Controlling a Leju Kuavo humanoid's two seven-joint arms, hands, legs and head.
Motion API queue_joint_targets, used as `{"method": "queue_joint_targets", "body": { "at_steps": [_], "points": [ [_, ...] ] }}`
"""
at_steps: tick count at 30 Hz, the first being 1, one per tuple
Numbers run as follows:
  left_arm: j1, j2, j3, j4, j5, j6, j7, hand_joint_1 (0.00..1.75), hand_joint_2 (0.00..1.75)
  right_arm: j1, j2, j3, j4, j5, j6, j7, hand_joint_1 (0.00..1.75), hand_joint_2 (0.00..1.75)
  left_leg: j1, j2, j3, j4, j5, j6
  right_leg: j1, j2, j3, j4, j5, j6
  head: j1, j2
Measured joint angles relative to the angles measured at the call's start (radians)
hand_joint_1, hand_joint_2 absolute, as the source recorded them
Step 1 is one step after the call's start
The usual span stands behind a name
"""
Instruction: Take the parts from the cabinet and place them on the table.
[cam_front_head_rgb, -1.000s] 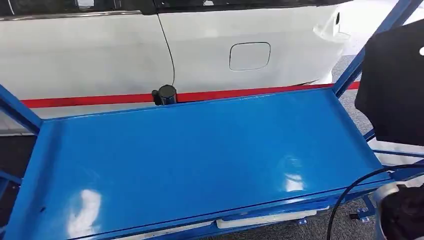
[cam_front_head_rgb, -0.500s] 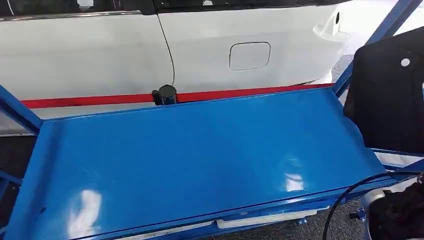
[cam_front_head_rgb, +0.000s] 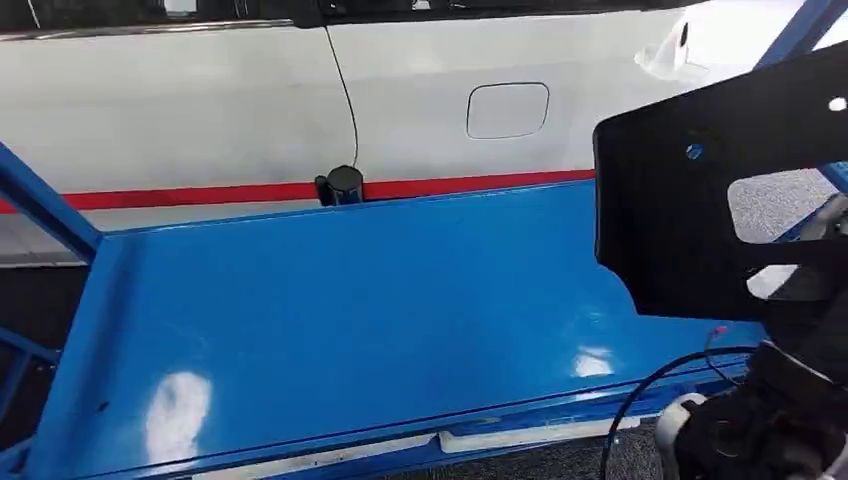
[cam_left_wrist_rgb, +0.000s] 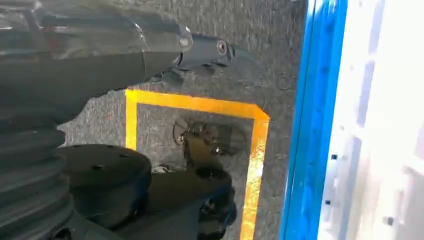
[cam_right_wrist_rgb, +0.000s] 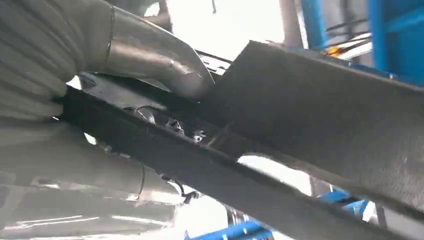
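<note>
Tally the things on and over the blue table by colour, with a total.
Black: 2, the flat panel held over the table's right end, and the small cylinder at its far edge.
Total: 2.

my right hand: pale grey ribbed cover, thick smooth silver-grey thumb. right arm: dark casing, silver ring, thin black cable looping off it. left hand: dark glossy shell, small round screw.

Black panel cut off at right; R fingers blurred.
</note>
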Motion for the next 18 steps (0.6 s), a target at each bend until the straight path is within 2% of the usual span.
{"method": "queue_joint_targets", "body": {
  "at_steps": [1, 2, 3, 5, 6, 7, 8, 10, 11, 12, 13, 14, 15, 16, 17, 18],
  "points": [
    [-0.002, -0.001, 0.0, 0.0, 0.005, 0.001, 0.0, 0.0, 1.75, -0.011, 0.005, 0.017, 0.013, -0.004, 0.0, -0.009, 1.75, 1.75, -0.001, 0.002, -0.005, 0.0, 0.004, -0.006, 0.002, 0.006, 0.028, -0.052, -0.015, -0.006, 0.0, 0.0],
    [-0.004, -0.001, 0.0, 0.0, 0.005, 0.003, -0.001, 0.0, 1.75, -0.02, 0.01, 0.031, 0.026, -0.008, 0.0, -0.013, 1.75, 1.75, 0.0, 0.005, -0.007, -0.001, 0.011, -0.014, 0.008, 0.005, 0.019, -0.045, 0.005, -0.005, -0.007, 0.0],
    [-0.004, 0.0, 0.0, 0.0, 0.007, 0.003, -0.001, 0.0, 1.75, -0.029, 0.013, 0.043, 0.035, -0.01, 0.0, -0.017, 1.75, 1.75, 0.002, 0.005, -0.008, -0.001, 0.015, -0.021, 0.013, 0.004, 0.017, -0.05, 0.003, -0.009, -0.006, 0.0],
    [-0.003, 0.0, 0.0, 0.0, 0.008, 0.003, -0.001, 0.0, 1.75, -0.036, 0.02, 0.067, 0.054, -0.011, 0.0, -0.02, 1.75, 1.75, 0.006, 0.008, -0.008, -0.008, 0.027, -0.038, 0.019, 0.003, 0.012, -0.053, 0.014, -0.023, -0.008, 0.0],
    [-0.003, 0.0, 0.0, 0.0, 0.008, 0.005, -0.001, 0.0, 1.75, -0.037, 0.022, 0.076, 0.058, -0.013, 0.0, -0.02, 1.75, 1.75, 0.01, 0.006, -0.013, -0.001, 0.022, -0.042, 0.009, -0.002, 0.009, -0.071, 0.031, -0.033, -0.007, 0.0],
    [-0.003, 0.0, 0.0, 0.0, 0.008, 0.005, -0.001, 0.0, 1.75, -0.039, 0.027, 0.085, 0.064, -0.014, 0.0, -0.02, 1.75, 1.75, 0.01, -0.001, -0.023, 0.019, -0.013, -0.049, 0.01, -0.006, 0.004, -0.075, 0.04, -0.038, -0.013, 0.0],
    [-0.003, 0.0, 0.0, 0.0, 0.008, 0.006, -0.001, 0.0, 1.75, -0.043, 0.029, 0.091, 0.067, -0.015, 0.0, -0.02, 1.75, 1.75, 0.011, -0.007, -0.041, 0.071, -0.067, -0.054, 0.01, -0.007, -0.005, -0.077, 0.047, -0.046, -0.022, 0.0],
    [-0.003, 0.0, 0.0, 0.0, 0.008, 0.006, -0.001, 0.0, 1.75, -0.044, 0.036, 0.109, 0.078, -0.016, 0.0, -0.02, 1.75, 1.75, 0.016, -0.016, -0.087, 0.223, -0.165, -0.065, 0.011, -0.013, -0.026, -0.075, 0.062, -0.046, -0.044, 0.0],
    [-0.002, 0.0, 0.0, 0.0, 0.008, 0.006, -0.001, 0.0, 1.75, -0.044, 0.038, 0.114, 0.083, -0.016, 0.0, -0.02, 1.75, 1.75, 0.017, -0.016, -0.095, 0.271, -0.182, -0.07, 0.011, -0.016, -0.037, -0.073, 0.069, -0.045, -0.046, 0.0],
    [-0.002, 0.0, 0.0, 0.0, 0.008, 0.006, -0.001, 0.0, 1.75, -0.044, 0.039, 0.117, 0.085, -0.016, 0.0, -0.02, 1.75, 1.75, 0.017, -0.016, -0.087, 0.278, -0.175, -0.072, 0.011, -0.018, -0.046, -0.07, 0.074, -0.043, -0.047, 0.0],
    [-0.002, 0.0, 0.0, 0.0, 0.008, 0.006, -0.001, 0.0, 1.75, -0.045, 0.04, 0.121, 0.089, -0.016, 0.0, -0.02, 1.75, 1.75, 0.018, -0.015, -0.061, 0.253, -0.153, -0.073, 0.01, -0.021, -0.059, -0.064, 0.079, -0.04, -0.05, 0.0],
    [-0.002, 0.0, 0.0, 0.0, 0.008, 0.006, -0.001, 0.0, 1.75, -0.044, 0.04, 0.125, 0.093, -0.016, 0.0, -0.02, 1.75, 1.75, 0.02, -0.014, -0.018, 0.196, -0.122, -0.074, 0.009, -0.023, -0.07, -0.058, 0.083, -0.036, -0.053, 0.0],
    [-0.002, 0.001, 0.0, 0.0, 0.008, 0.007, -0.001, 0.0, 1.75, -0.045, 0.04, 0.127, 0.096, -0.016, 0.0, -0.02, 1.75, 1.75, 0.023, -0.012, 0.041, 0.113, -0.093, -0.076, 0.008, -0.024, -0.079, -0.052, 0.086, -0.032, -0.053, 0.0],
    [-0.003, 0.002, 0.001, 0.0, 0.008, 0.007, -0.001, 0.0, 1.75, -0.047, 0.042, 0.13, 0.099, -0.016, 0.0, -0.02, 1.75, 1.75, 0.027, -0.008, 0.1, 0.033, -0.084, -0.077, 0.01, -0.025, -0.085, -0.043, 0.088, -0.028, -0.054, 0.0],
    [-0.006, 0.002, 0.001, 0.0, 0.008, 0.007, -0.001, 0.0, 1.75, -0.05, 0.044, 0.135, 0.102, -0.016, 0.0, -0.021, 1.75, 1.75, 0.023, -0.009, 0.13, -0.016, -0.099, -0.072, 0.014, -0.025, -0.096, -0.033, 0.087, -0.024, -0.058, 0.0],
    [-0.006, 0.002, 0.002, 0.0, 0.008, 0.006, -0.001, 0.0, 1.75, -0.052, 0.044, 0.137, 0.106, -0.016, 0.0, -0.021, 1.75, 1.75, 0.022, -0.014, 0.119, -0.009, -0.095, -0.059, 0.014, -0.026, -0.095, -0.031, 0.093, -0.016, -0.055, 0.0]
  ]
}}
